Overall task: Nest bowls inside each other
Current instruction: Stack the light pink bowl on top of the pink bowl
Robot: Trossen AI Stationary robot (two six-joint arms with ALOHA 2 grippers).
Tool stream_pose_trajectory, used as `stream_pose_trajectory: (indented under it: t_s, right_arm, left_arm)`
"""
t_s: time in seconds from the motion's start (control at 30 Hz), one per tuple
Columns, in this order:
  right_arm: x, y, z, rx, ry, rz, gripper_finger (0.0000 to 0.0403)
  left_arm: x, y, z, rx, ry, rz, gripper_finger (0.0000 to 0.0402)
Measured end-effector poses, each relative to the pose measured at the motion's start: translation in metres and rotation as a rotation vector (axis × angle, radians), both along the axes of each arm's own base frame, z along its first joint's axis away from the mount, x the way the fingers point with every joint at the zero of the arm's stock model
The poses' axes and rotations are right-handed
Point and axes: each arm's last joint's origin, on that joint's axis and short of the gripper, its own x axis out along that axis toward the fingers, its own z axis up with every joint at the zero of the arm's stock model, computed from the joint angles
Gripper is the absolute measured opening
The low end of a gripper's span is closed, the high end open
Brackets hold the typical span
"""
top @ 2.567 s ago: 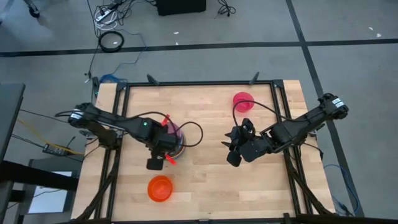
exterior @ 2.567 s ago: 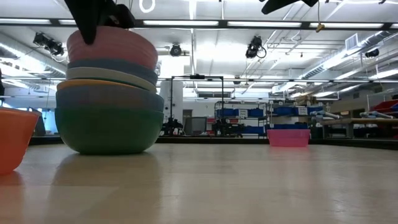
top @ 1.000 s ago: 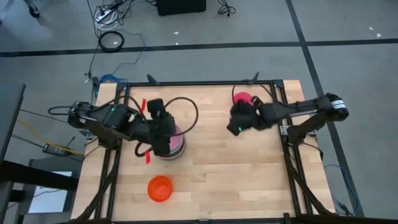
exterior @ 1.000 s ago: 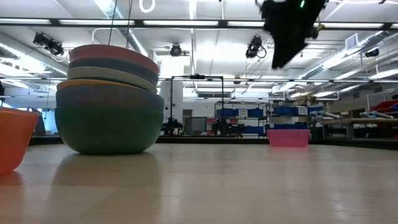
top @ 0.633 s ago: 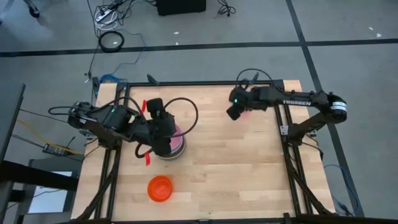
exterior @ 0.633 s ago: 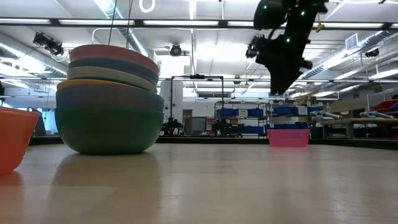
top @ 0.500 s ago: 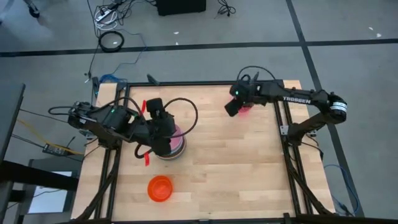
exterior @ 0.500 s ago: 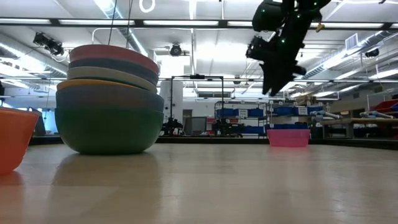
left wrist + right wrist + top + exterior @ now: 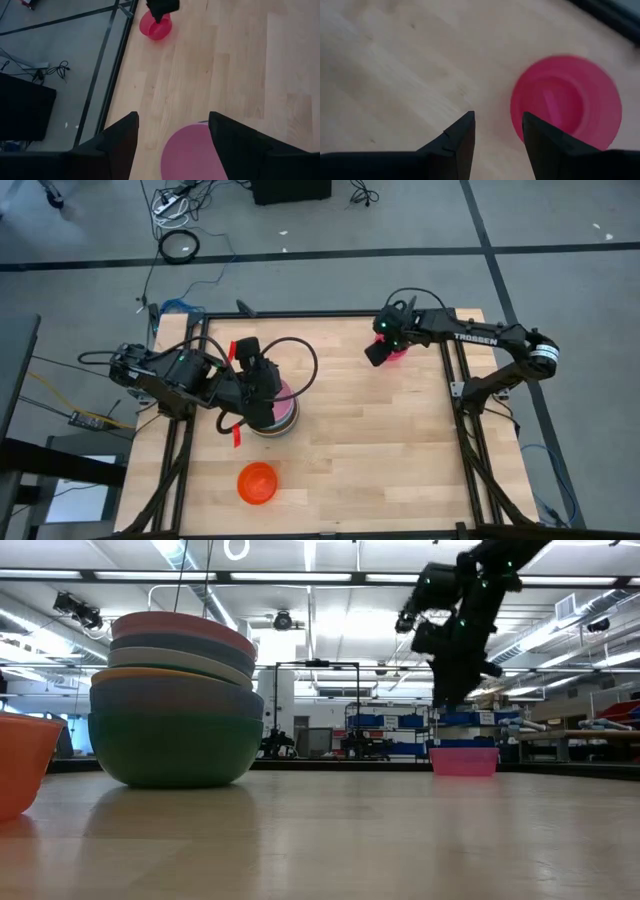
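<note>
Round red-orange plastic bowl (image 9: 258, 482) sat alone near the front edge of the wooden table (image 9: 400, 450), not yet nested. Left claw (image 9: 170, 135) hung spread and empty above the stack of nested plastic bowls (image 9: 175, 705), pink one on top, probably clear so the next bowl could drop in. Wide bare table lay between stack and right side. Right claw (image 9: 497, 132) hovered spread, holding nothing, just beside the round magenta plastic bowl (image 9: 397, 345) at the far right corner, close to the frame rail, likely lining up a rim grab.
</note>
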Motion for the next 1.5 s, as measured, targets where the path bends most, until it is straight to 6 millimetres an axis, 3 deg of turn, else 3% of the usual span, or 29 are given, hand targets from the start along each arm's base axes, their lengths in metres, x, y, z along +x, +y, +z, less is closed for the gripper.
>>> stream_pose_trajectory:
  t_s: [0.3, 0.63, 0.83, 0.97, 1.17, 1.5]
  right_arm:
    - [-0.010, 0.002, -0.042, -0.017, 0.020, -0.026, 0.0152]
    - [-0.028, -0.002, -0.073, -0.023, 0.041, -0.040, 0.0152]
    - [-0.032, -0.004, -0.081, -0.038, 0.041, -0.030, 0.0149]
    - [-0.033, -0.004, -0.082, -0.041, 0.043, -0.005, 0.0117]
    - [-0.030, -0.004, -0.082, -0.019, 0.011, 0.077, 0.0011]
    - [-0.022, 0.000, -0.079, -0.035, -0.042, 0.117, 0.0001]
  left_arm:
    - [0.000, 0.000, 0.000, 0.001, -0.002, 0.002, 0.0250]
    - [0.000, 0.000, 0.000, 0.000, -0.004, 0.003, 0.0250]
    - [0.000, 0.000, 0.000, 0.000, -0.006, 0.003, 0.0250]
    - [0.001, 0.000, 0.000, -0.001, -0.009, 0.004, 0.0250]
    - [0.001, 0.000, 0.001, -0.001, -0.012, 0.004, 0.0250]
    - [-0.004, 0.003, -0.001, 0.037, 0.007, 0.063, 0.0250]
